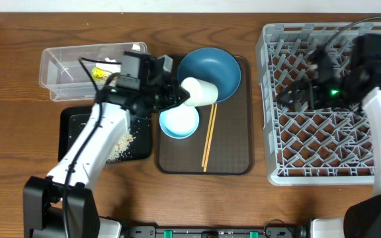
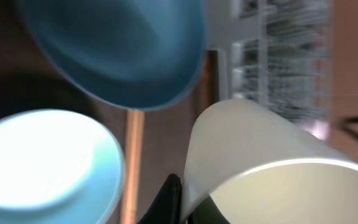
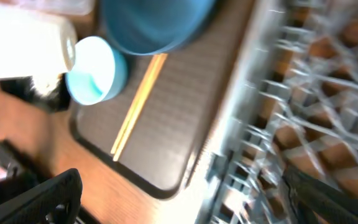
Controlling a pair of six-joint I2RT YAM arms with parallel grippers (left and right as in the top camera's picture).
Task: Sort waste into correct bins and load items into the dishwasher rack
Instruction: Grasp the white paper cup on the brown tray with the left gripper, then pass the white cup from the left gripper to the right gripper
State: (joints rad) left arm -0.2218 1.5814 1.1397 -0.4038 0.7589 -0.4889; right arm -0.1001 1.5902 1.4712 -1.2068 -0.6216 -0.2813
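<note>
My left gripper (image 1: pixel 179 96) is shut on the rim of a white cup (image 1: pixel 201 91), held tilted over the brown serving tray; in the left wrist view one finger is inside the cup (image 2: pixel 260 162) and one outside (image 2: pixel 188 202). The dark blue dish (image 1: pixel 211 71) (image 2: pixel 117 50), the small bowl with pale blue inside (image 1: pixel 179 123) (image 2: pixel 42 162) and the chopsticks (image 1: pixel 208 135) (image 3: pixel 138 106) lie on that tray. My right gripper (image 1: pixel 301 96) (image 3: pixel 185 199) is open and empty over the left part of the grey rack (image 1: pixel 329 142) (image 3: pixel 316 93). No second cup shows.
The brown serving tray (image 1: pixel 233 155) sits mid-table. The clear tub (image 1: pixel 65 63) at the back left holds a yellow-green wrapper (image 1: pixel 100 72) and white tissue (image 1: pixel 113 61). The black tray (image 1: pixel 75 125) in front of it holds whitish food scraps (image 1: pixel 120 143).
</note>
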